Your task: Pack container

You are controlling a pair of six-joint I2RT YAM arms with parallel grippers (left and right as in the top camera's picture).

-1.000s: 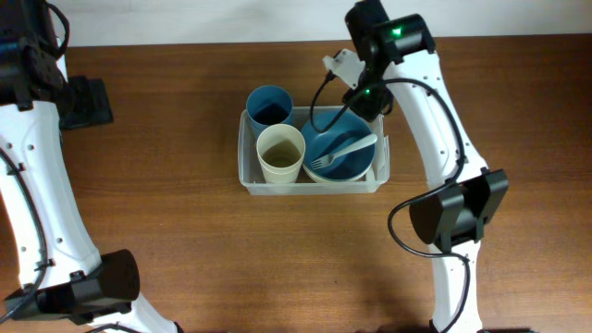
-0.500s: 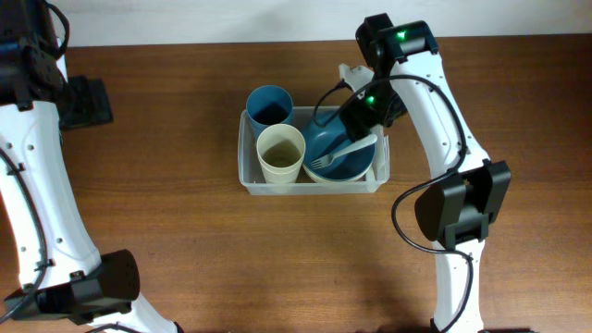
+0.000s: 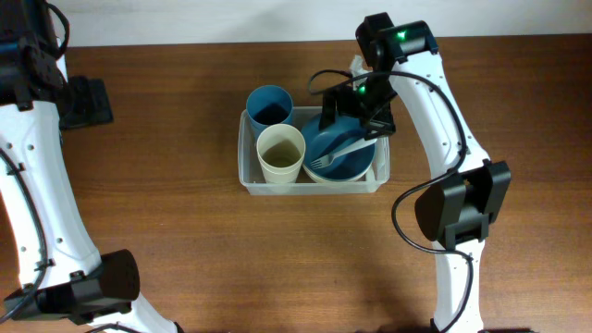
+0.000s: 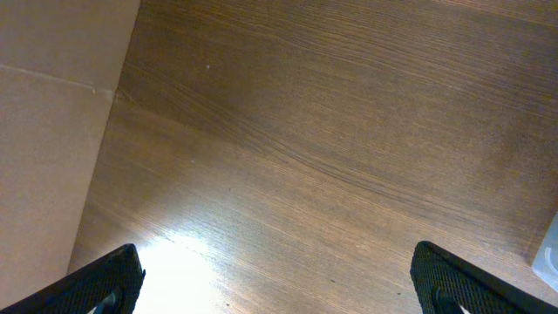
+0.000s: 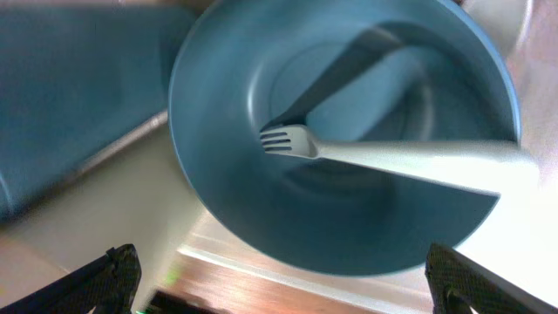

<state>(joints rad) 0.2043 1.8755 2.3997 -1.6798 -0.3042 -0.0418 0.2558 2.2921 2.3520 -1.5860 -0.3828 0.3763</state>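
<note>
The clear container (image 3: pixel 243 165) stands mid-table. It holds a blue cup (image 3: pixel 269 104), a cream cup (image 3: pixel 280 153) and a blue bowl (image 3: pixel 326 168). A white fork (image 3: pixel 344 150) lies in the bowl with its tines to the left. My right gripper (image 3: pixel 356 117) hovers over the bowl's far right rim, open with nothing between its fingers. In the right wrist view the bowl (image 5: pixel 218 131) and fork (image 5: pixel 392 160) fill the frame above the open gripper (image 5: pixel 288 286). Far to the left, my left gripper (image 3: pixel 90 100) is open over bare wood (image 4: pixel 288 283).
Brown wooden table (image 3: pixel 166 231) lies all round the container. The table's far edge meets a pale wall (image 3: pixel 203 18). In the left wrist view a beige surface (image 4: pixel 44 131) shows past the table's edge, and a corner of the container (image 4: pixel 549 253) shows at the right.
My right gripper has come down over the blue bowl and opened wide. The fork lies in the bowl much as before. The left arm has not moved.
</note>
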